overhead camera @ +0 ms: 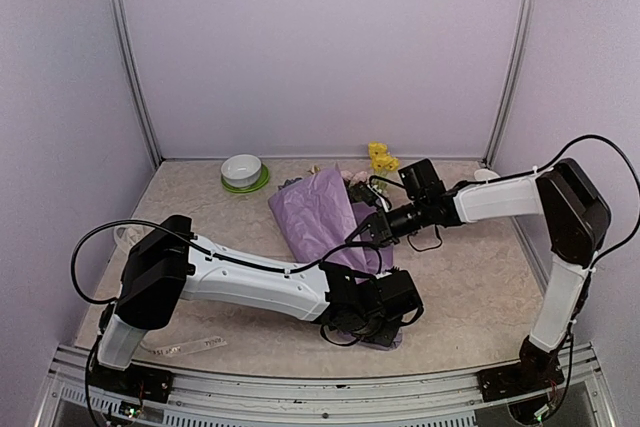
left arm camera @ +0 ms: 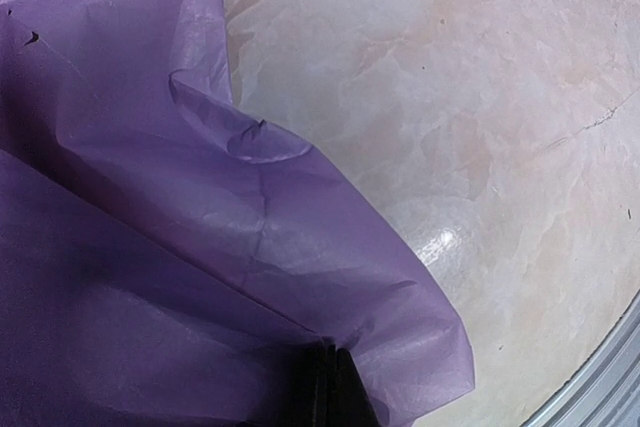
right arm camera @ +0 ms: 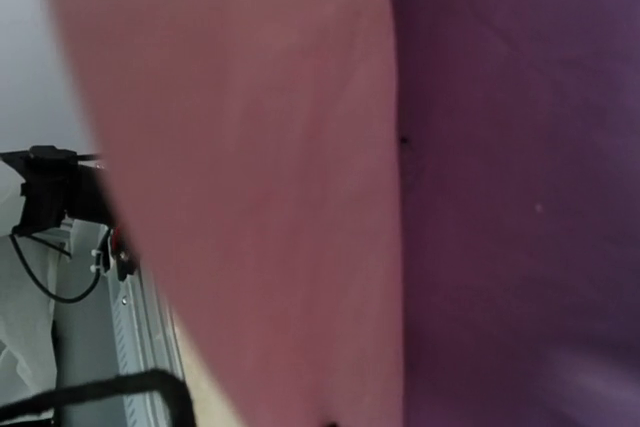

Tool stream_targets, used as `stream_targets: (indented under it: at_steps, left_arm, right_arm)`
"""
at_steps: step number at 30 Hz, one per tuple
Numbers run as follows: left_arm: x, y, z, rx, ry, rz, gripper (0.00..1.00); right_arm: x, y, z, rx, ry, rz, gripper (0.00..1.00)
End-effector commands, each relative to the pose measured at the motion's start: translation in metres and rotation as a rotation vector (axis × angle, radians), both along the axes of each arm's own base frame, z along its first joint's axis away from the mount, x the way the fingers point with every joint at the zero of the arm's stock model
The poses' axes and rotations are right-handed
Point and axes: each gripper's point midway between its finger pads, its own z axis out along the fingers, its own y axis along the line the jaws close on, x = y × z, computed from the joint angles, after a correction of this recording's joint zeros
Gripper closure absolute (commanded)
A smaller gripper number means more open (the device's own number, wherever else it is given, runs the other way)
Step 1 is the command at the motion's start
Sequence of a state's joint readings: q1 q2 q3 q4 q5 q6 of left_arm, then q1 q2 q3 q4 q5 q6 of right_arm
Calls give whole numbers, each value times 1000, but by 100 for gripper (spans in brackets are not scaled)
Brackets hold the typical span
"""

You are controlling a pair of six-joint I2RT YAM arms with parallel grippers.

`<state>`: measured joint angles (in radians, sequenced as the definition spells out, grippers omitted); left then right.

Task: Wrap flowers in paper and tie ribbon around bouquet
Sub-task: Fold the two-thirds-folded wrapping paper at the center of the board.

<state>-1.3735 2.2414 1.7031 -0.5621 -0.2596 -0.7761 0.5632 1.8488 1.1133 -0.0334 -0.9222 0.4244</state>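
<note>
Top camera: we look down and forward from above and behind the left arm point(overhead camera: 250, 282) and right arm point(overhead camera: 565, 247), far enough back to take in the whole bench point(overhead camera: 470, 277). Left wrist camera: we sit close over the paper point(left arm camera: 150, 247), facing down at its edge, bare bench and a metal rail point(left arm camera: 600, 382). Right wrist camera: we are almost against the paper, out of focus. All three views share the paper.
</note>
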Motion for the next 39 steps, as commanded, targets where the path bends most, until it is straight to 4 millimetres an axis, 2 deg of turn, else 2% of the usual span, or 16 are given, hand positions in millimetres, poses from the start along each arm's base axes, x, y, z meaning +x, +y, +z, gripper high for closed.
stream_targets:
  at_steps: [1,5,7,8,9,12,13,16,18,23,30,34,37,39]
  left_arm:
    - [-6,-3,-6,14,12,-33,100]
    - [-5,-5,2,13,-9,-55,98]
    - [0,-8,21,-2,-57,-57,81]
    - [9,-16,60,-44,-160,-63,57]
    - [12,-19,73,-61,-187,-66,52]
    - [18,-30,105,-102,-238,-84,50]
    - [17,-39,116,-119,-257,-117,52]
    - [5,-60,130,-139,-291,-212,60]
    - [-3,-64,118,-119,-268,-260,64]
    - [-4,-46,66,36,-217,-262,69]
    - [22,-24,35,236,-322,-227,69]
    - [20,-1,8,355,-323,-232,72]
    - [18,10,7,367,-313,-213,74]
    - [11,18,-3,365,-279,-232,73]
  right_arm:
    - [4,-9,15,42,-23,-23,100]
    - [10,-15,-1,18,22,-63,100]
    - [12,-17,-9,9,39,-71,100]
    - [15,-19,-22,-9,61,-83,100]
    - [15,-19,-26,-12,71,-84,100]
    - [17,-22,-35,-20,92,-90,100]
    - [18,-22,-37,-21,96,-93,100]
    - [22,-24,-39,-19,106,-98,100]
    - [25,-26,-38,-16,106,-100,100]
    - [30,-26,-44,-32,93,-77,100]
    - [23,-27,-39,-20,120,-62,100]
    - [25,-34,-27,-38,72,-70,100]
    - [27,-35,-21,-42,60,-80,100]
    - [32,-37,-18,-51,43,-101,100]
